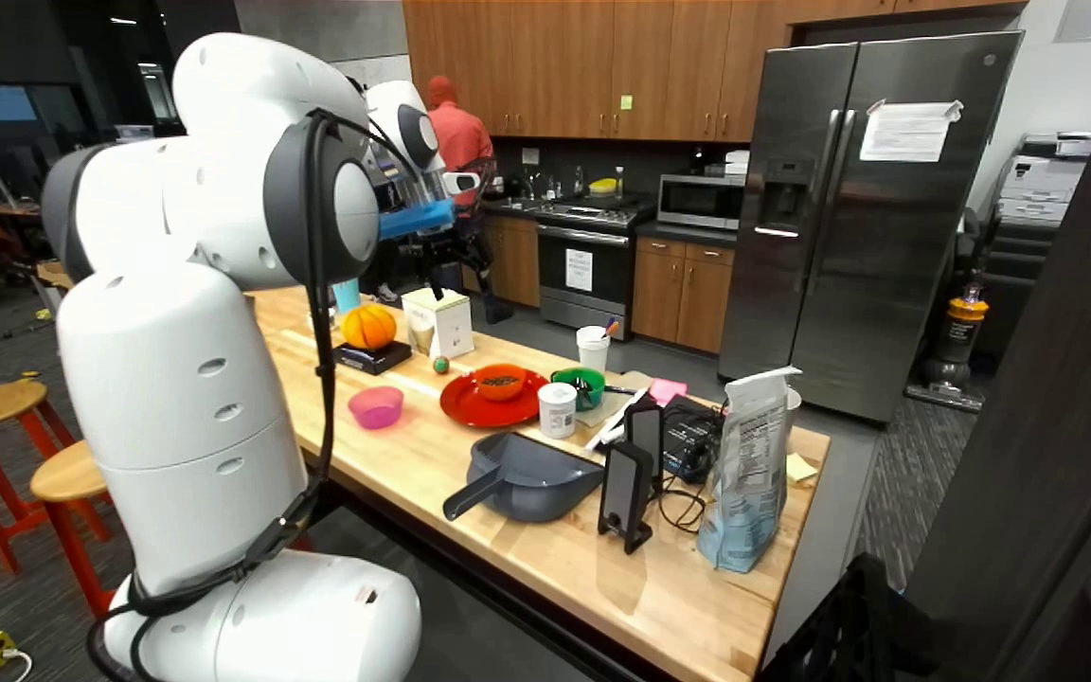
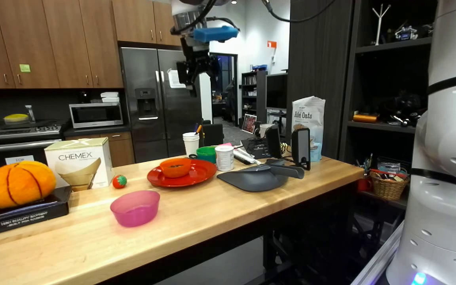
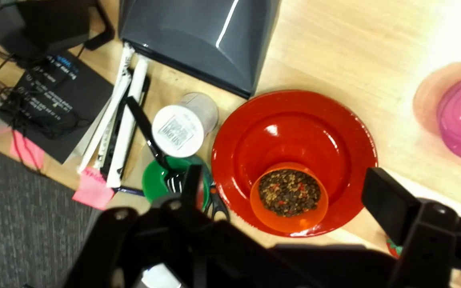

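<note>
Bowl [image 3: 287,224], small, round and bright orange, sits off centre on a glossy red plate [image 3: 290,136] out on the pale wooden table [image 2: 164,233]. The wrist view lets me look down into it: a speckled mix [image 3: 289,192] of dark brown and tan bits with a few red flecks lies inside, and a highlight catches the orange wall. Under it the plate shows a wide rim, a sunken middle and white glints.

High over the table hangs the gripper [image 3: 288,192], its jaws spread wide; in the wrist view the bowl shows between the two fingers.

Close beside the plate I see a white lidded tub [image 3: 178,130] and a green bowl [image 3: 151,182], with a black fork [image 3: 144,126] sticking out of it and scissors [image 3: 217,196] tucked next to it. A dark grey dustpan [image 3: 198,40] lies with its lip near the plate's rim; whether they touch I can't tell. A translucent pink bowl [image 2: 135,209] stands apart, and past it are a small red ball with a green top [image 2: 119,181], a Chemex box [image 2: 79,158] and an orange plush pumpkin [image 2: 19,184] on a flat black box [image 2: 26,218].
</note>
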Available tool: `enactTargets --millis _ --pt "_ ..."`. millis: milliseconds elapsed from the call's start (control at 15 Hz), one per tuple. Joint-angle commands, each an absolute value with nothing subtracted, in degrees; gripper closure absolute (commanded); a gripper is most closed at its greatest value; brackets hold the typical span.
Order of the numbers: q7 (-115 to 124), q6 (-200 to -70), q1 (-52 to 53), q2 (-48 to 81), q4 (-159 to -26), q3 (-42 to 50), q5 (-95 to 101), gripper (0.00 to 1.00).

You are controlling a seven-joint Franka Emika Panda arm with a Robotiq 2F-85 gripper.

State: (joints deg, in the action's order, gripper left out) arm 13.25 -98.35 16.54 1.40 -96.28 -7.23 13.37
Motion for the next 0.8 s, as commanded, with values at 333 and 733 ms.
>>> enactTargets --millis 333,733 --pt "13.0 -111.3 11.9 -9.2 -119.6 -8.3 -1.3 0.0" --pt "11.5 -113.9 10.8 -10.3 -123.9 -8.2 -6.0 0.0"
